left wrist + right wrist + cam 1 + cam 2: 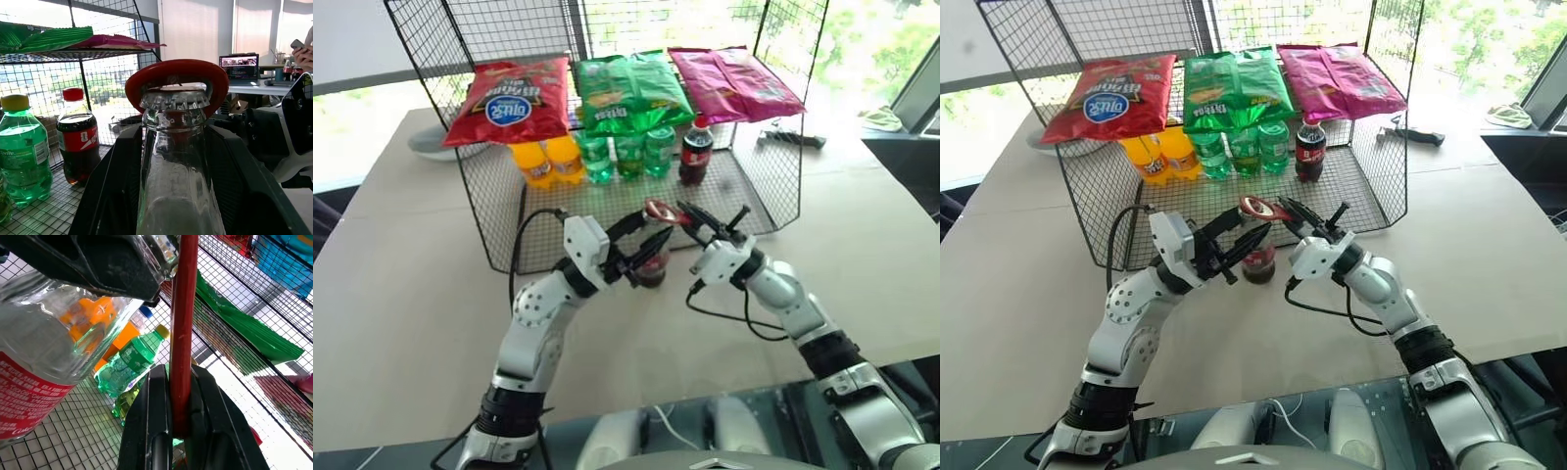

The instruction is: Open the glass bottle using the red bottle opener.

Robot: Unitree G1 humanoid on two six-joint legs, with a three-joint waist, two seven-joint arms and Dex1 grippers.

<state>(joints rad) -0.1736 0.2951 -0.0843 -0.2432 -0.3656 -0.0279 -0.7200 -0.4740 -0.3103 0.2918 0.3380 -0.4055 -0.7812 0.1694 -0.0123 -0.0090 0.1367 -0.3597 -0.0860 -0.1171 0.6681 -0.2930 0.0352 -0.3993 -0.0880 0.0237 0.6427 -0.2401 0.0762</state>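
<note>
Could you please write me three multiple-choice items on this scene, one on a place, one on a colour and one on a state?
1. Where is the red bottle opener's ring?
A. Over the glass bottle's cap
B. Flat on the table
C. On the shelf with the snack bags

2. What colour is the middle snack bag on the wire rack?
A. Blue
B. Green
C. Orange

3. How is the opener held?
A. Lying loose
B. By a person's hand
C. Pinched in the shut right gripper

Answers: 1 A, the ring sits around the crimped cap; 2 B, it lies between a red and a pink bag; 3 C, its fingers clamp the red handle while the left gripper holds the bottle.
</note>
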